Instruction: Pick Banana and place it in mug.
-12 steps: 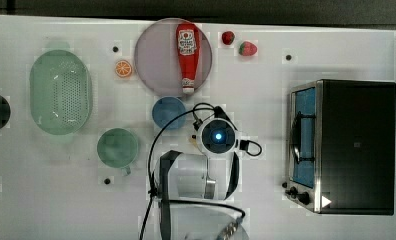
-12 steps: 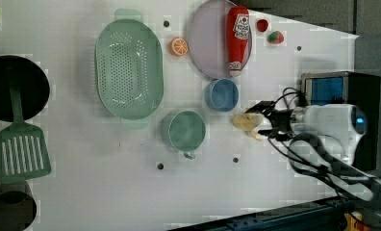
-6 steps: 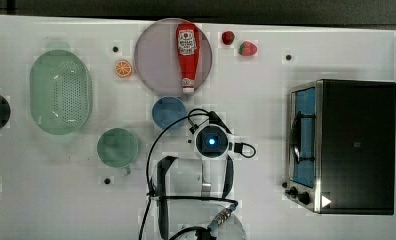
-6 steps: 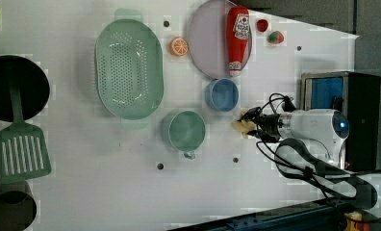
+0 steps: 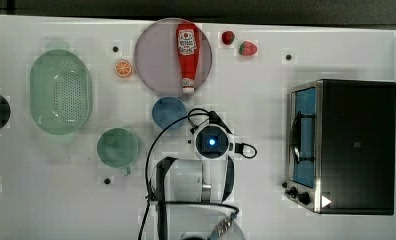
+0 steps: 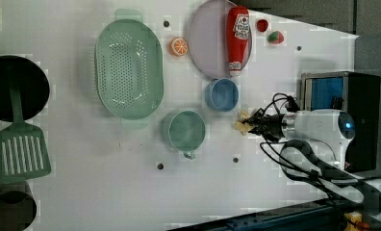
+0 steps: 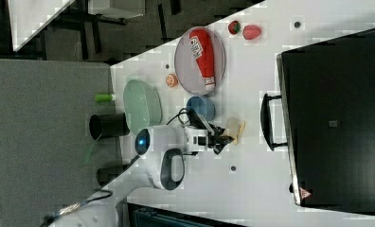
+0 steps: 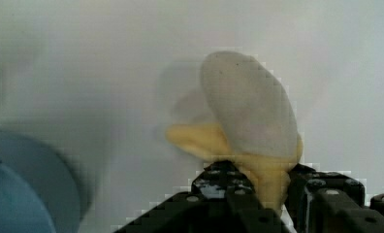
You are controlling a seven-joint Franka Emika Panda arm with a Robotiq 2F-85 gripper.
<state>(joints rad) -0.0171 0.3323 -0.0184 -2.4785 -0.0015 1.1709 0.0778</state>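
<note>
Top view: the white table (image 5: pixel 296 30) carries, along the top view's left, an oval green colander (image 5: pixel 60 91); beside it an orange slice (image 5: pixel 123 68) and a round plate (image 5: pixel 158 60) bearing a red ketchup bottle (image 5: pixel 187 55); two small red fruits (image 5: pixel 238 44) lie near the far edge. A blue cup (image 5: pixel 167 111) stands just below the plate, and the teal mug (image 5: pixel 117 146) lies to its lower left, with bare table all round it. The arm's wrist sits between the blue cup and a toaster oven (image 5: pixel 343 145) at the top view's right edge. Left view: the end effector (image 6: pixel 254 124) reaches toward the left view's left and meets the banana (image 6: pixel 241 123), which is held just above the table below the blue cup (image 6: pixel 222 94) and apart from the mug (image 6: pixel 184 131); open table separates banana and mug. A black pan (image 6: pixel 15 86) and a green slotted spatula (image 6: pixel 21 154) occupy the left view's left edge. Right view: the banana (image 7: pixel 235 127) is between the end effector (image 7: pixel 223 137) and the oven's door handle (image 7: pixel 267 122), with bare table below it. Wrist view: the end effector (image 8: pixel 258 191) has its black fingers (image 8: pixel 219 187) pressed against the yellow lower end of the banana (image 8: pixel 250 116), pinching it, while the pale upper part is held just above the table beside the blue cup (image 8: pixel 25 189).
</note>
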